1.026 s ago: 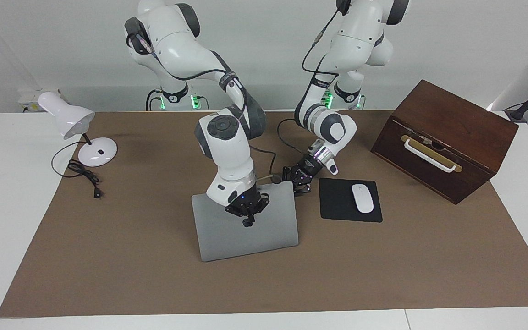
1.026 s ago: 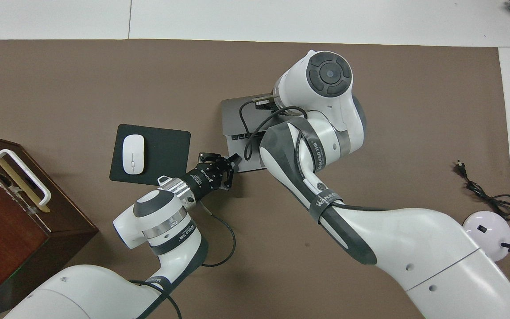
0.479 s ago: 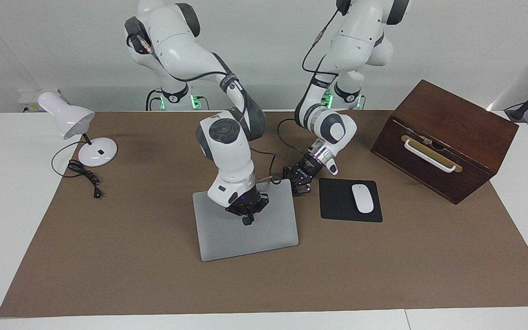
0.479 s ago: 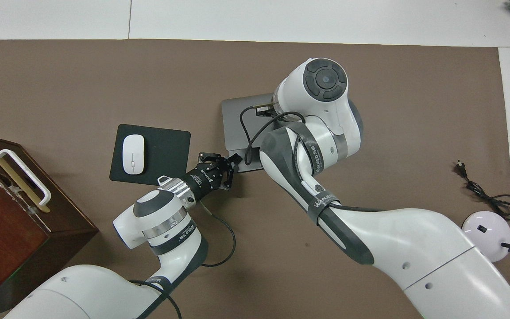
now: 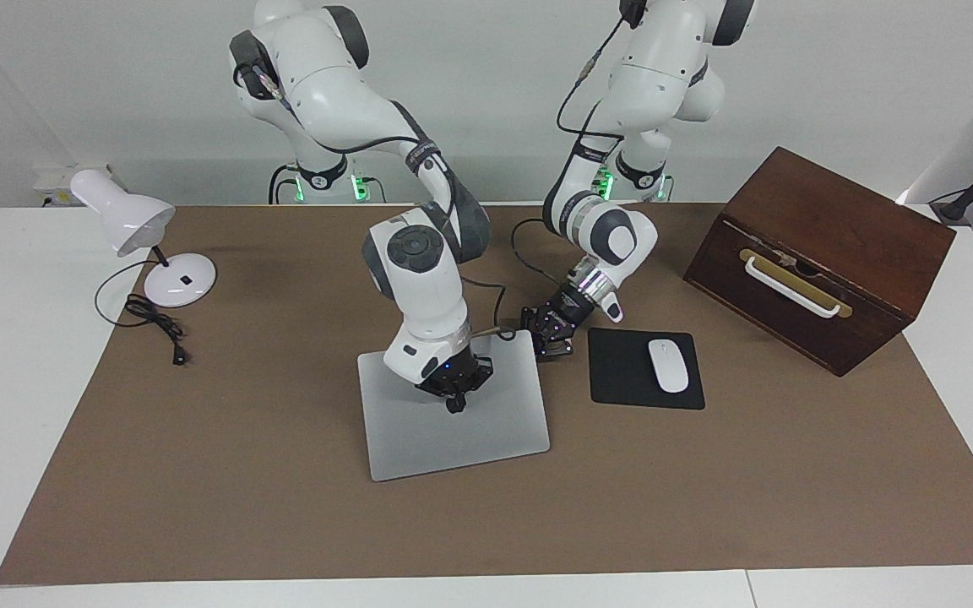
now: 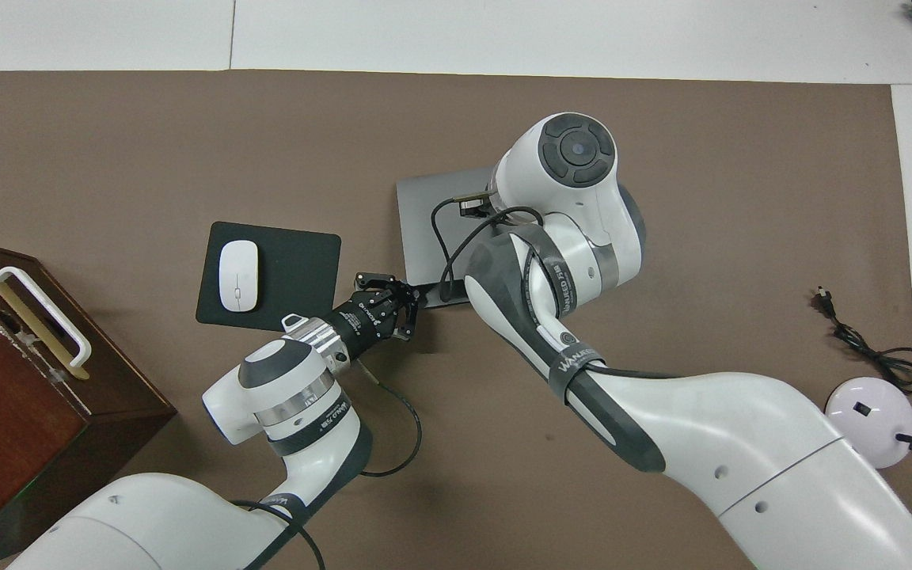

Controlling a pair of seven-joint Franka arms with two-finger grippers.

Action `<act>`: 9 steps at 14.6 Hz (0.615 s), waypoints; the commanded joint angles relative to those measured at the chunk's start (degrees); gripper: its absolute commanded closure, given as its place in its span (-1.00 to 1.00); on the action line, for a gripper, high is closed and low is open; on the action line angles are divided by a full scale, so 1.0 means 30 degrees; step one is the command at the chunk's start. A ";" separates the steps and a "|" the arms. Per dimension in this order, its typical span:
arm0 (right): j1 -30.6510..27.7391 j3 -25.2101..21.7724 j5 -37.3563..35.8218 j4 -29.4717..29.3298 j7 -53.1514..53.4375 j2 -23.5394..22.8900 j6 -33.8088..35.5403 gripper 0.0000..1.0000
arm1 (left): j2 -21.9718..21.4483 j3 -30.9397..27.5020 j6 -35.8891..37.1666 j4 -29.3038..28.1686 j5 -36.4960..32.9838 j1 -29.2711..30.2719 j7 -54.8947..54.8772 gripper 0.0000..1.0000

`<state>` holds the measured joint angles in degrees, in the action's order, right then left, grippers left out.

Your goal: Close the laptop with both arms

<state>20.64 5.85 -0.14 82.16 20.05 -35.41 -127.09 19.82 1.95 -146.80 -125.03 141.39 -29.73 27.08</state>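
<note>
The silver-grey laptop [image 5: 470, 431] lies mid-table on the brown mat, its lid lowered almost flat; it also shows in the overhead view [image 6: 423, 226]. My right gripper [image 5: 455, 405] points down and presses on the lid's middle, fingers together. In the overhead view its own wrist hides it. My left gripper [image 5: 552, 342] sits low at the laptop's corner nearest the robots, on the mousepad's side, and shows there in the overhead view [image 6: 404, 305] too. The apple logo is hidden.
A black mousepad [image 5: 622, 371] with a white mouse [image 5: 668, 365] lies beside the laptop, toward the left arm's end. A dark wooden box [image 5: 824, 253] stands at that end. A white desk lamp [image 5: 127, 224] and its cord [image 5: 157, 325] are at the right arm's end.
The right gripper has pushed the lid down. The strip of the laptop's base seen from overhead a second ago is now narrower. The left gripper has stayed at the corner.
</note>
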 commanded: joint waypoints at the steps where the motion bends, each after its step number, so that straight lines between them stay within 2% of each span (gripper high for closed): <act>1: -0.0083 0.0102 0.0488 0.0826 0.0376 0.0436 0.0116 1.00 | 0.0835 -0.0063 -0.0286 0.0191 0.0362 -0.0227 -0.0443 1.00; 9: -0.0083 0.0102 0.0662 0.0943 0.0494 0.0377 0.0145 1.00 | 0.0835 -0.0063 -0.0286 0.0132 0.0333 -0.0198 -0.0560 1.00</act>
<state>20.64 5.84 -0.09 83.20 20.21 -35.41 -127.09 19.82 1.95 -146.80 -125.03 141.39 -29.73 26.93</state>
